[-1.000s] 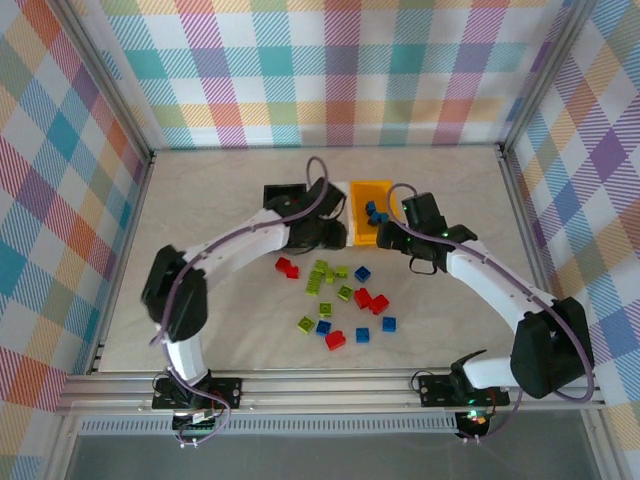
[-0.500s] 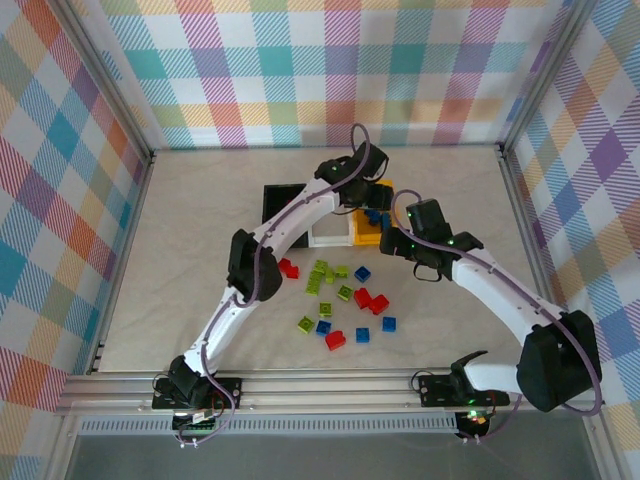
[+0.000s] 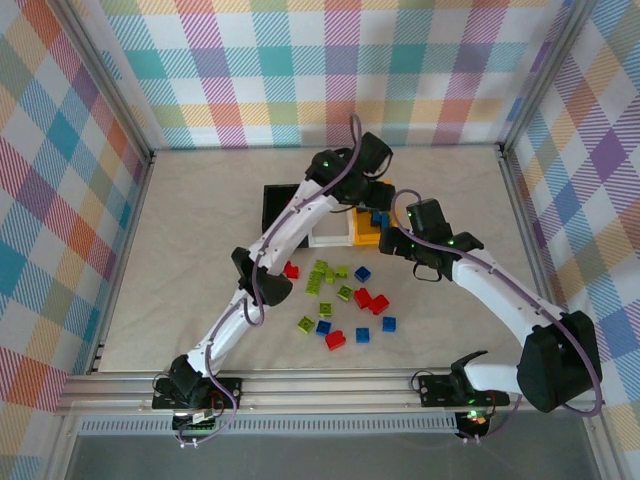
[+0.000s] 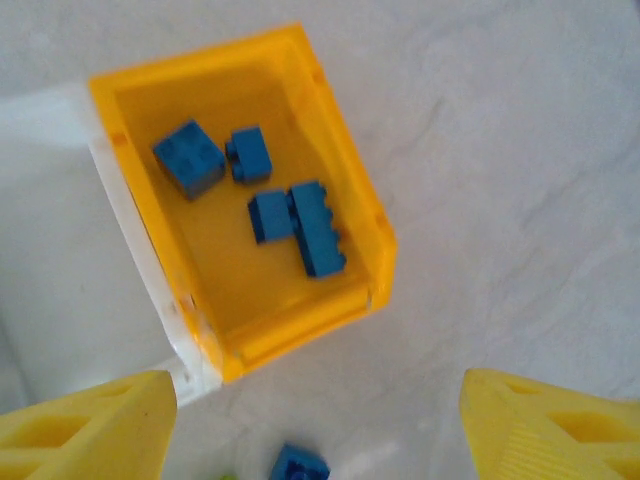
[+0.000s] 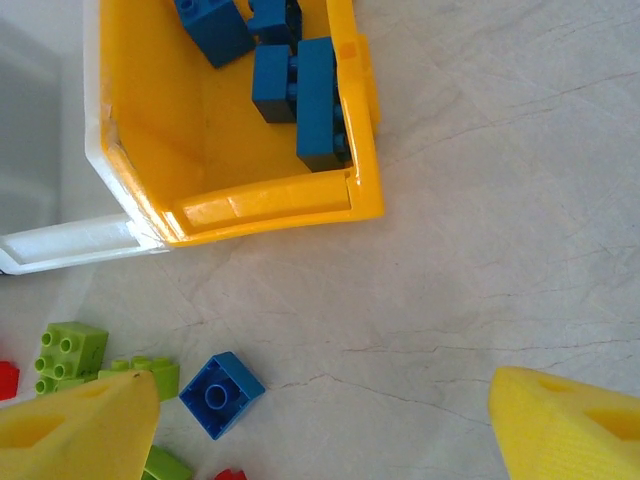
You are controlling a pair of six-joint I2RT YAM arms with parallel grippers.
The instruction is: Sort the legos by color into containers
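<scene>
Your left hand hung over the yellow-orange bin, fingers wide apart and gripping nothing; four blue legos lay inside that bin; your right hand, equally spread and empty, hung over the desk just off the bin's near corner; the white bin touched the yellow-orange one, with the black bin beyond; I couldn't tell their contents; loose legos in red, blue and green lay scattered nearer you.
</scene>
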